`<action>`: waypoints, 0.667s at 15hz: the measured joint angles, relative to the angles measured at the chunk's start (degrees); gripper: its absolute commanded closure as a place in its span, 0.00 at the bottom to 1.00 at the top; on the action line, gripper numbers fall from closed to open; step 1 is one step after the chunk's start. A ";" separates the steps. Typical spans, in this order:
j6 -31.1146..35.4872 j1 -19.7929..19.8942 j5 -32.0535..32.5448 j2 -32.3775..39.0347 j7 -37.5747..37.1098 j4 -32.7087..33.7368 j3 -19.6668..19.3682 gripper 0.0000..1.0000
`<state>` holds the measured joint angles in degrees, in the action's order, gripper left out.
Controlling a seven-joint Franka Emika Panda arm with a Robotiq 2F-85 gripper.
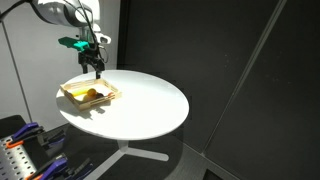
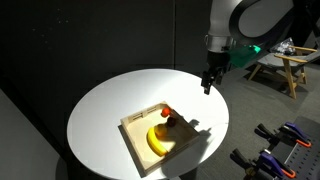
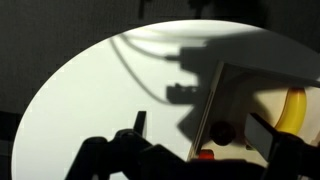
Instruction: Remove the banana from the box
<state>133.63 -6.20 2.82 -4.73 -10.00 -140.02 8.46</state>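
Inside shallow wooden box (image 2: pixel 137 129), curved banana (image 2: pixel 157 142)

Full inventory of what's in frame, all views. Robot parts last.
round white table: one, white, centre of both exterior views
shallow square light-wood tray: one, pale wood, on the table near its edge
small curved yellow banana: one, yellow, inside the tray
small red item: one, red, in a corner of the tray
small dark round item: one, dark, in the tray beside the red item
blue-handled clamps: several, blue and black, off the table, low in the frame
light-wood furniture frame: one, pale wood, background
robot arm: one, white and grey, above the table
gripper: one, black, open and empty, above the table by the tray
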 measured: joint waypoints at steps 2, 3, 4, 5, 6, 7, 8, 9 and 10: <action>0.00 0.00 0.00 0.00 0.00 0.00 0.00 0.00; 0.00 0.00 0.00 0.00 0.00 0.01 0.00 0.00; 0.00 0.00 0.00 0.01 0.00 -0.02 0.00 0.00; 0.00 -0.02 0.00 0.08 0.00 -0.06 0.00 0.00; 0.00 -0.08 -0.02 0.25 0.02 -0.06 0.00 0.00; 0.00 -0.20 -0.08 0.52 0.05 -0.06 0.01 0.00; 0.11 -0.43 -0.25 0.85 0.10 -0.06 0.03 0.00; 0.36 -0.72 -0.60 1.26 0.19 -0.05 0.07 0.00; 0.85 -1.05 -1.12 1.76 0.34 -0.04 0.10 0.00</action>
<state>134.48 -7.25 1.71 -2.97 -9.65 -140.06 8.55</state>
